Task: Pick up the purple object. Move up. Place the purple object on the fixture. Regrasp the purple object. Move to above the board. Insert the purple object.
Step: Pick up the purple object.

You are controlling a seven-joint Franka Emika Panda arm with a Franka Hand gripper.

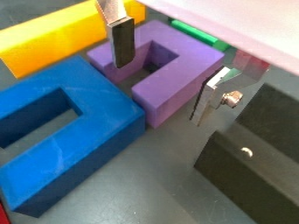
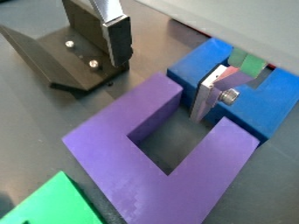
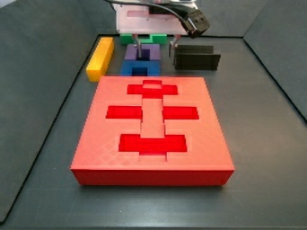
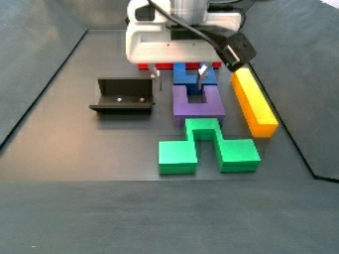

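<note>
- Wrist view: gripper (image 1: 163,74) low over the purple object (image 1: 176,83), jaws apart. 1 finger sits in the square notch, the other just outside a prong, so they straddle that prong; no clamp visible. Blue block (image 1: 65,131) touches the purple object, yellow block (image 1: 52,39) behind it, fixture (image 1: 251,149) just beside.
- Wrist view: gripper (image 2: 170,66) again straddles 1 prong of the purple object (image 2: 163,162); gaps show at the pads. Fixture (image 2: 59,57) near, green block (image 2: 52,206) at the frame corner.
- Side view: board (image 3: 153,135) fills the floor's middle. Gripper (image 3: 153,43) down at the far edge among the blocks, purple object mostly visible.
- Side view: purple object (image 4: 196,107) lies flat on the floor between blue block (image 4: 199,71) and green block (image 4: 205,147), under the gripper (image 4: 196,71). Fixture (image 4: 122,96) beside it, apart; yellow block (image 4: 252,99) on its other side.
</note>
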